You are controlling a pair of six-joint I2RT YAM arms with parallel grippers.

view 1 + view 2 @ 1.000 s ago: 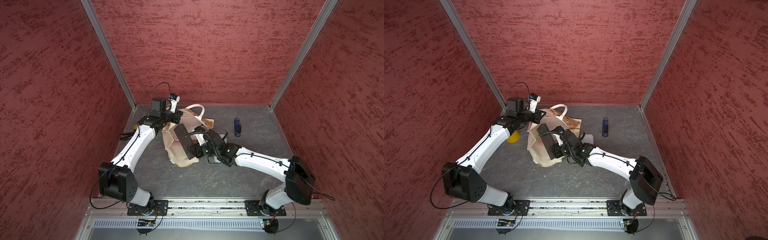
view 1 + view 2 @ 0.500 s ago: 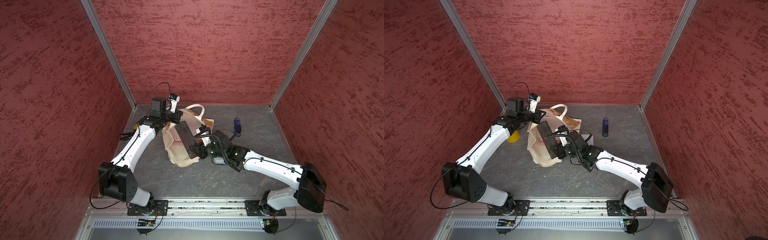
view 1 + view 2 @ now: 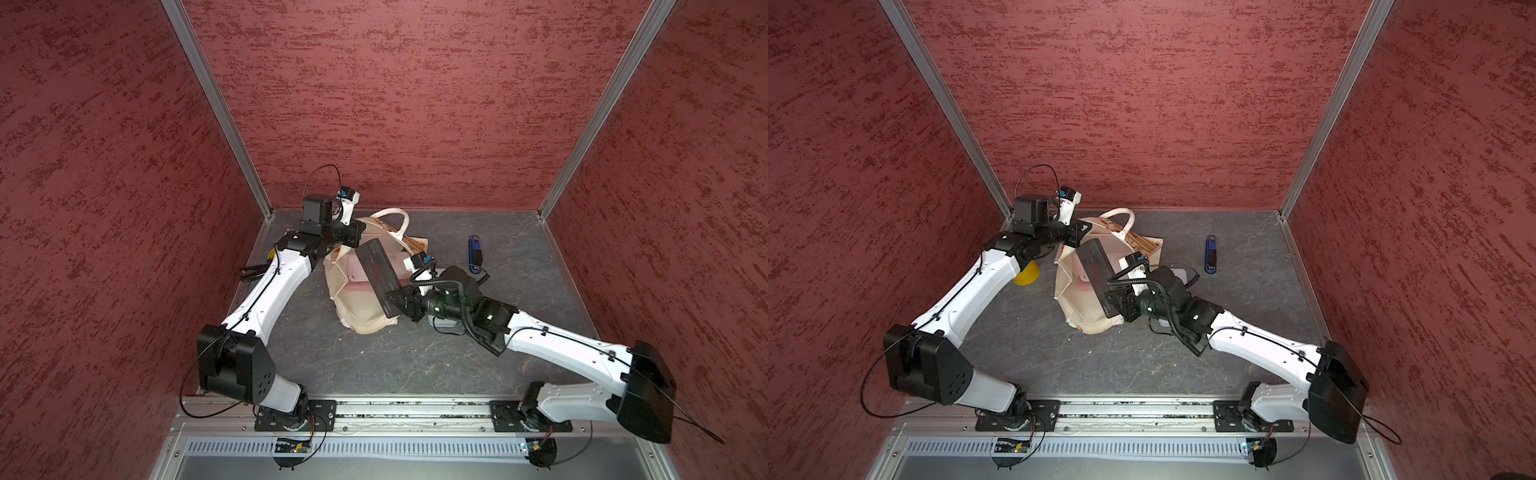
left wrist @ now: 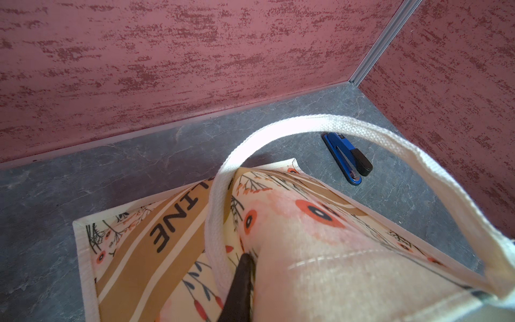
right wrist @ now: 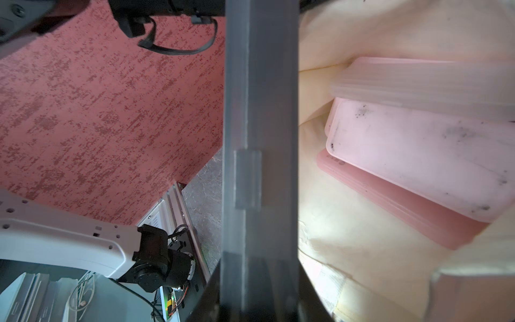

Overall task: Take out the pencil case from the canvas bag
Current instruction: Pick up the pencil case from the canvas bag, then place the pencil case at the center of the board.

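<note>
The grey slate-look table (image 3: 374,365) bears the canvas bag (image 3: 357,316) below the right gripper (image 3: 398,300) and a blue stapler (image 3: 475,253) well beyond it.

One bag (image 3: 360,319), one dark case (image 3: 376,266), one stapler (image 3: 475,253)

In your right gripper (image 3: 397,300), the pencil case (image 5: 259,133) looks like smoky grey plastic, smooth and semi-matt, with a moulded clasp. Just past it, the canvas bag (image 3: 359,309) is cream woven cloth, matt and plain inside. By your left gripper (image 3: 356,233), its printed outer face shows a fine weave, and the handle (image 4: 359,129) is coarse white webbing. Inside the bag lie pink cases (image 5: 412,161) of smooth, smudged plastic. Beyond the handle, a stapler (image 4: 344,156) is glossy blue and black plastic. Under both grippers, the floor (image 3: 374,365) looks like matt grey stone.
</note>
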